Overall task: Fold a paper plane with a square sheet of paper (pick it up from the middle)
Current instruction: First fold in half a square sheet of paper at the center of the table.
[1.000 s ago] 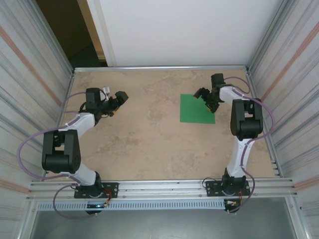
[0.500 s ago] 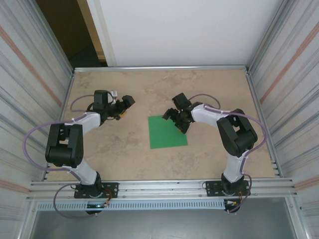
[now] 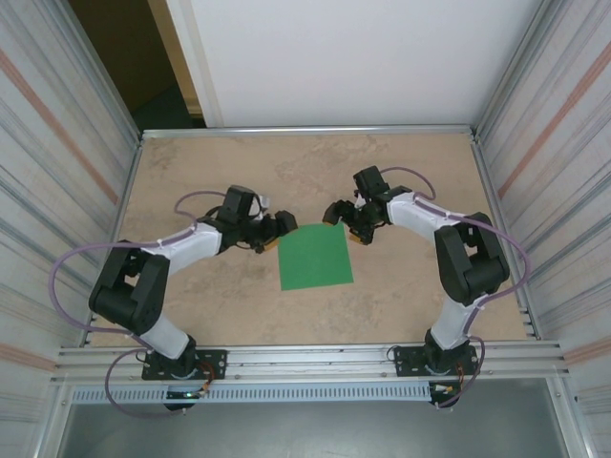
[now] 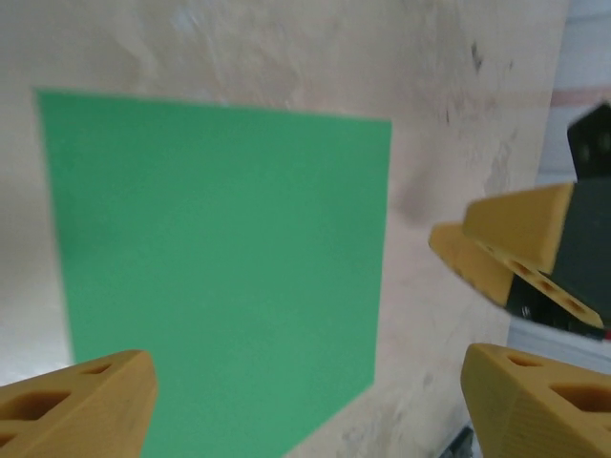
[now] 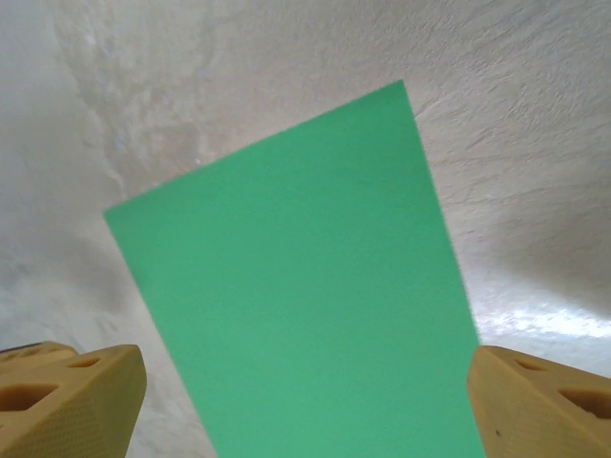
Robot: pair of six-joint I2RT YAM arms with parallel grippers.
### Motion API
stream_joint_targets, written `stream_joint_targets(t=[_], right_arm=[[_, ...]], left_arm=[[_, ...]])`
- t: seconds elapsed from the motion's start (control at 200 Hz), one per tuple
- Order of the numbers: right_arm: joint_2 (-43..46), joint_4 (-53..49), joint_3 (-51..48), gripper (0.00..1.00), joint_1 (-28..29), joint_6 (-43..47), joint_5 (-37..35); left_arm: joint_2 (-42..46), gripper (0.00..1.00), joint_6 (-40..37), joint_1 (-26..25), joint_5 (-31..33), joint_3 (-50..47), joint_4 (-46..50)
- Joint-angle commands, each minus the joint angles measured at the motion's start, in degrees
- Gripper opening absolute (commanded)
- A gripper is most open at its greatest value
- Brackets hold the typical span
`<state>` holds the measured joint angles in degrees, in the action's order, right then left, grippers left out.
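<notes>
- The square sheet of paper (image 3: 316, 258) is lying flat and unfolded near the middle of the table (image 3: 210, 315). It is bright green, and all four edges are showing.
- The left gripper (image 3: 279, 226) is hanging right by the paper's far left corner. Its jaws are standing wide open with nothing between them.
- The right gripper (image 3: 345, 223) is hanging right by the far right corner. It is standing wide open too and is holding nothing.
- The two grippers are pointing at each other across the paper's far edge, close together but not touching.
- In the left wrist view, the paper (image 4: 220, 267) is lying under the left gripper (image 4: 305, 405). The yellow fingers (image 4: 520, 224) of the right gripper are showing just past the paper's edge.
- In the right wrist view, the paper (image 5: 305, 305) is lying below the spread tips of the right gripper (image 5: 305, 405).
- Bare table is stretching out all around the paper, so there is open room on every side.
- Two striped curtains (image 3: 57, 143) are hanging at the left and right, a white board (image 3: 363, 57) is standing at the back, and a metal rail (image 3: 305, 355) is running along the near edge. All of them are well apart from the paper.
- The purple cables (image 3: 67, 277) are looping beside the arms, away from the paper.
</notes>
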<state>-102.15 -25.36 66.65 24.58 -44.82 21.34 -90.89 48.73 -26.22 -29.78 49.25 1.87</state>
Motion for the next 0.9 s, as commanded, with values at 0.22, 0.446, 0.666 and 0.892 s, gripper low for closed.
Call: stream_joint_targets(t=[0.22, 0.446, 0.666, 0.892], right_arm=[[-2.3, -3.7, 1.1, 0.82, -0.4, 7.9, 4.1], [0.0, -1.0, -1.3, 0.82, -0.2, 6.2, 2.8], [0.1, -0.4, -1.7, 0.79, 0.1, 6.6, 2.5], [-0.9, -0.5, -1.2, 0.70, 1.4, 6.7, 1.0]], left_arm=[[-9.9, 0.81, -5.5, -1.1, -6.5, 8.6, 8.9], [-14.6, 0.83, -11.0, -0.5, -2.9, 13.2, 15.7], [-20.3, 0.83, -17.5, 0.0, -0.9, 20.0, 20.2], [-21.0, 0.83, -20.1, 0.0, -1.3, 25.0, 21.2]])
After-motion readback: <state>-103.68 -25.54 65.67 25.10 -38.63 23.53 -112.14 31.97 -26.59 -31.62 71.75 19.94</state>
